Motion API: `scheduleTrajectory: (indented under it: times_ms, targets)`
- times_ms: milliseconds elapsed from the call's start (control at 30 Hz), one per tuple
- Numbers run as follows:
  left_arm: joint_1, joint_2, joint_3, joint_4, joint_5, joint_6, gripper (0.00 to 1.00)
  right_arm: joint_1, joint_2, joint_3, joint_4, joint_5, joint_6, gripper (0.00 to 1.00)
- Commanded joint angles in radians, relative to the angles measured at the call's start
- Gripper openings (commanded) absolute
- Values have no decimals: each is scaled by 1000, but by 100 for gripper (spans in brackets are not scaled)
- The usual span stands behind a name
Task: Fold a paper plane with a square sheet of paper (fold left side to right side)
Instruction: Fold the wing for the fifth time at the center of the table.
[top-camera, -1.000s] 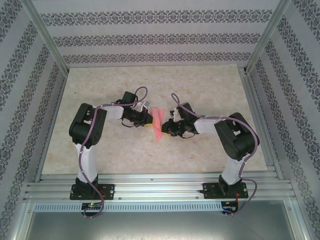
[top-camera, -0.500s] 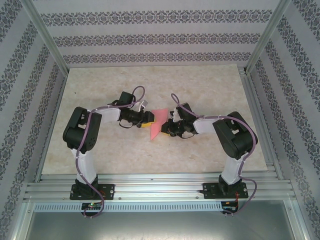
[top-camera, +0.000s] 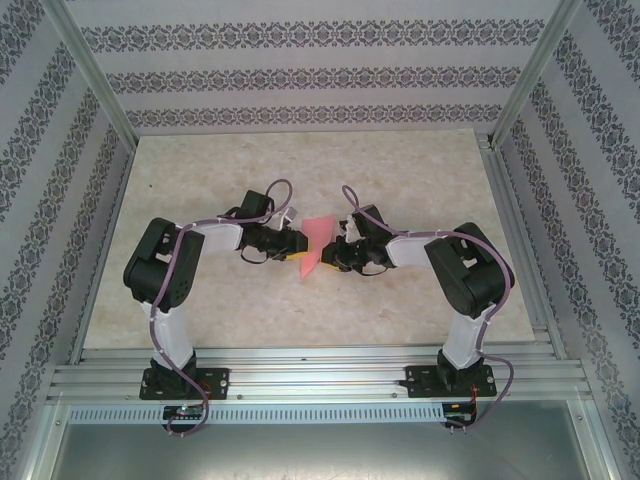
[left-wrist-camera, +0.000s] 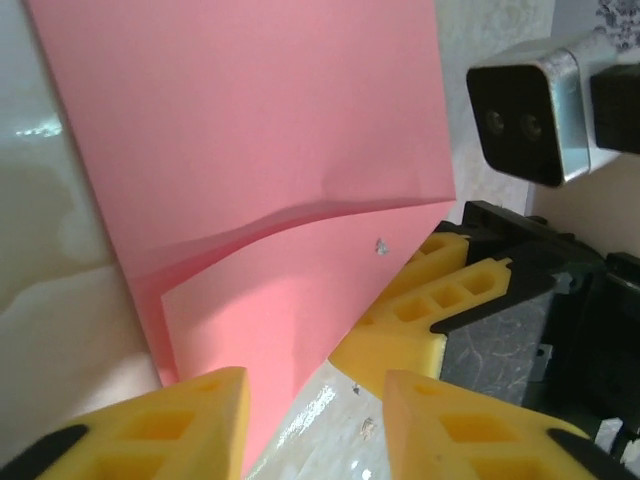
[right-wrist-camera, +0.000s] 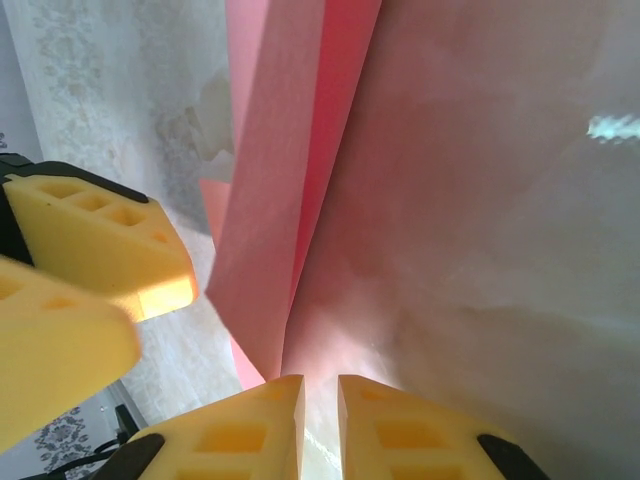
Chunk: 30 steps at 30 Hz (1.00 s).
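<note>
At table (top-camera: 200, 170) centre: right end effector (right-wrist-camera: 320, 388) part shut beside sheet of paper (right-wrist-camera: 300, 150); left end effector (left-wrist-camera: 315, 400) open alongside.

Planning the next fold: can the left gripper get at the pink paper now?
Probably yes: the left gripper is open, and a corner of the pink paper appears to lie between its fingers.

A robot test cell; aluminium frame rails (top-camera: 300, 380) at six o'clock; patterned wall panels (top-camera: 300, 75) at twelve; marbled tabletop (top-camera: 400, 180).
</note>
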Motion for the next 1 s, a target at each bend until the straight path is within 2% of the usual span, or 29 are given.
scheduleTrajectory:
  times_ms: [0,267,533,667,800,967]
  targets:
    - [-8,56,40,-4,-32,28,25,10,9,21,34,1,8,17]
    - [-11,102,49,-28,-84,46,14,14,16,23,93,-29,45,17]
    - [-15,122,52,-37,-104,52,10,19,34,31,130,-41,67,18]
    - [-16,119,49,-34,-104,50,9,13,-4,32,36,12,11,21]
    - [-15,113,49,-37,-107,48,9,-18,-103,24,-111,129,-75,30]
    - [-16,110,48,-39,-109,52,9,-35,-86,34,-127,139,-43,33]
